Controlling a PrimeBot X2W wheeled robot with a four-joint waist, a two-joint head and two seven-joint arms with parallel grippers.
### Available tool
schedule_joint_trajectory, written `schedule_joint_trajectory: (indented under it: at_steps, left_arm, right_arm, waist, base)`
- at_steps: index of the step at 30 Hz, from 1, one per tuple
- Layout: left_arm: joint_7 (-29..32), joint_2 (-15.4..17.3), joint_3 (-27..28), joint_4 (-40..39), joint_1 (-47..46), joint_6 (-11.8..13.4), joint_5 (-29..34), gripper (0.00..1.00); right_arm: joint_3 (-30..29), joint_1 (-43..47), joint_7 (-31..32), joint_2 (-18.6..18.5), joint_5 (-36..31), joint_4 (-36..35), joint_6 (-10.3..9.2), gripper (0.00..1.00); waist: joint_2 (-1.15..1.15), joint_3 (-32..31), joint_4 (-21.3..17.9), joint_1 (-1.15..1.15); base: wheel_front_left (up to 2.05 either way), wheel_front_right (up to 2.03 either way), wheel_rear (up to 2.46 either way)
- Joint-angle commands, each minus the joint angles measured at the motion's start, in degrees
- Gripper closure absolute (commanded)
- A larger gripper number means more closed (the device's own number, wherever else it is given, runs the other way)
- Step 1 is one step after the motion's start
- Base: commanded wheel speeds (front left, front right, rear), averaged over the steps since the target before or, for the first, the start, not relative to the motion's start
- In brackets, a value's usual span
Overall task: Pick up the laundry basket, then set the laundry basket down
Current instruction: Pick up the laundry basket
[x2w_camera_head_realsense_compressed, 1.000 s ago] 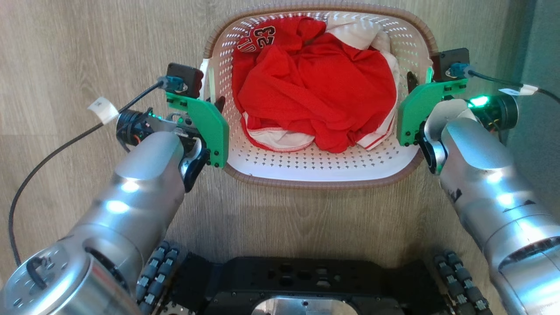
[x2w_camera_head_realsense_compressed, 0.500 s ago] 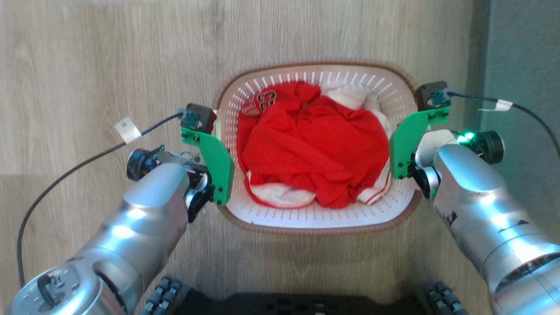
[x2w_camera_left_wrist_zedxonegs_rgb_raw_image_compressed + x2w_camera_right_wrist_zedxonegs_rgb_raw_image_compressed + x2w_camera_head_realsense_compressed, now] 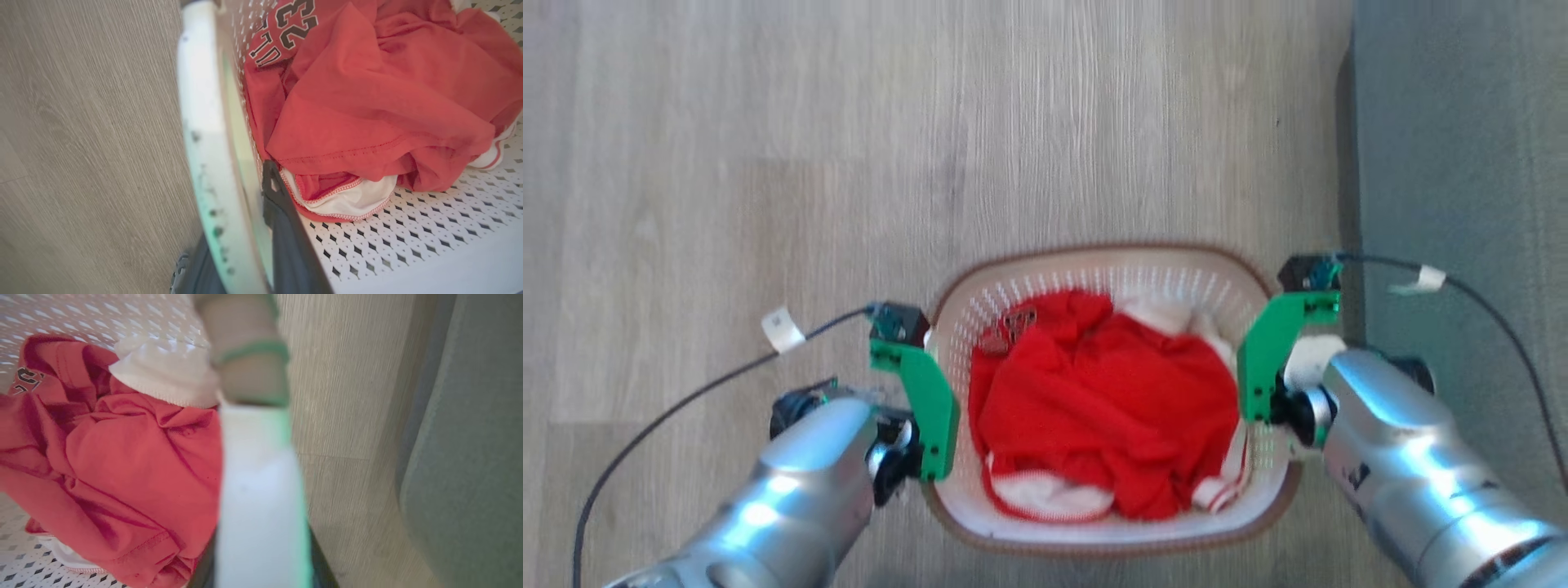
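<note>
The laundry basket (image 3: 1104, 250), white perforated plastic with a brown rim, holds red and white clothes (image 3: 1094, 408) and sits low in the head view over the wooden floor. My left gripper (image 3: 241, 183) is shut on the white left handle (image 3: 200, 122); one dark finger (image 3: 278, 228) is inside the basket wall, the other outside. My right gripper (image 3: 261, 531) is shut on the white right handle (image 3: 257, 465), with a dark finger at each side. In the head view the green wrist brackets (image 3: 923, 408) (image 3: 1270, 351) partly hide both sets of fingers.
Pale wood floor (image 3: 768, 163) stretches ahead and to the left. A grey-green surface (image 3: 1462, 163) runs along the right, close to the right arm. Black cables (image 3: 686, 400) (image 3: 1486, 302) trail from both wrists.
The whole head picture has shifted: basket and both arms now show lower and smaller, and the robot's base has left the view. Both grippers stay on the handles.
</note>
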Motion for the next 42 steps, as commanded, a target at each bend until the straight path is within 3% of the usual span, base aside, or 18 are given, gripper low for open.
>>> schedule_joint_trajectory:
  at_steps: [1,12,26,42]
  left_arm:
    - [0.4,0.2,-0.5,-2.5,-0.1,-0.5,0.3,1.0]
    - [5.6,1.8,-1.1,-6.1,4.6,-0.5,-1.8,1.0]
    - [9.0,4.7,-1.3,-8.8,9.0,-0.5,-1.2,1.0]
    - [12.7,5.3,-1.4,-10.4,11.1,-0.5,0.7,1.0]
  right_arm:
    - [1.6,2.1,1.2,1.7,1.5,-2.5,0.42,1.0]
    - [6.9,5.7,5.3,1.5,4.8,-3.0,0.42,1.0]
    - [11.6,11.3,4.8,1.6,9.4,-4.6,0.42,1.0]
    - [14.7,15.0,2.1,1.6,13.5,-3.7,0.42,1.0]
  waist:
    - [-0.01,-4.3,0.8,0.01]
    - [-0.01,-14.0,2.5,0.01]
    - [-0.01,-24.3,2.4,0.01]
    - [-0.01,-27.7,3.7,0.01]
  base:
    - [0.0,0.0,0.0]
    - [0.0,0.0,0.0]
    - [0.0,0.0,0.0]
    - [0.0,0.0,0.0]
